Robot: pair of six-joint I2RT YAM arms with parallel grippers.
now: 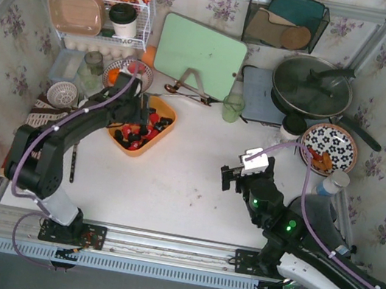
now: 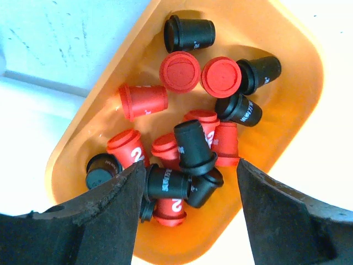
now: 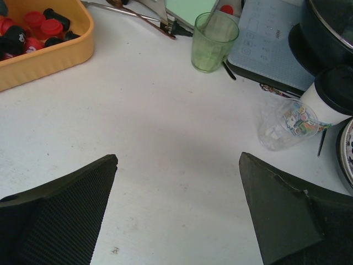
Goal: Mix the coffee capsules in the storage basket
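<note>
Seen from above, the left arm [image 1: 97, 116] covers the far-left side of the storage basket [image 1: 170, 119]. At the left wrist, fingers [image 2: 110, 215] of the left gripper [image 2: 189, 165] mask the lowest coffee capsules [image 2: 193, 146] and the basket's near corner; fine print on the black ones is unreadable. The right wrist frame crops the basket and a black pan [image 3: 331, 33].

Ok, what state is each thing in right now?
storage basket, upright on table, holding capsules.
coffee capsules, red and black jumbled, several tipped over.
left end effector, open above the capsules.
right end effector, open, empty.
green cup, upright.
pan, lid on.
</note>
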